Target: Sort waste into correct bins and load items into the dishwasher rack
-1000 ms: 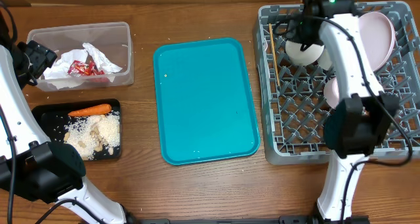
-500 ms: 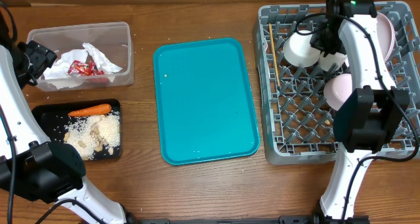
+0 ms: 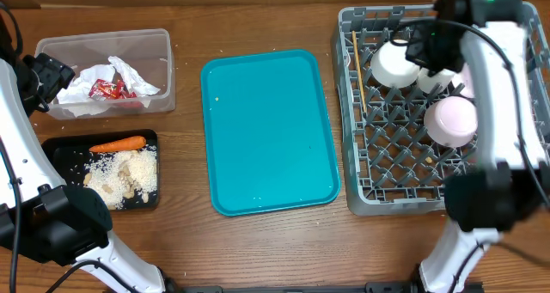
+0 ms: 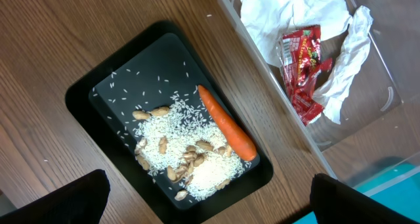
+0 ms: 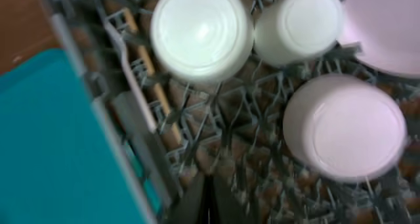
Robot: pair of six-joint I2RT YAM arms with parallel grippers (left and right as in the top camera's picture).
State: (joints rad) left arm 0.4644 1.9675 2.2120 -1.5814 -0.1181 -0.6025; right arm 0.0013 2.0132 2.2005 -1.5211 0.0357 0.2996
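The grey dishwasher rack [image 3: 361,190] holds an upturned white bowl [image 3: 394,63], a small white cup [image 3: 434,76], a pinkish bowl [image 3: 450,121] and a wooden stick [image 3: 358,70]. My right gripper [image 3: 425,48] hovers over the rack's back part, shut and empty. Its wrist view shows bowl [image 5: 201,32], cup [image 5: 298,25], pinkish bowl [image 5: 344,127], plate [image 5: 387,27] and stick [image 5: 149,66]. My left gripper [image 4: 210,211] is wide open above the black tray [image 4: 85,92] with carrot [image 4: 226,129], rice and nuts [image 4: 197,161]. Beside it, the clear tub [image 4: 387,99] holds napkins [image 4: 289,14] and a red wrapper [image 4: 302,60].
A teal serving tray [image 3: 266,130] lies in the middle of the wooden table, bare apart from a few crumbs. The clear tub [image 3: 163,70] and black tray [image 3: 51,147] sit at the left. My right arm crosses over the rack's right side.
My right arm has swung to the right over the rack, uncovering the white bowl and cup. The left arm has not moved.
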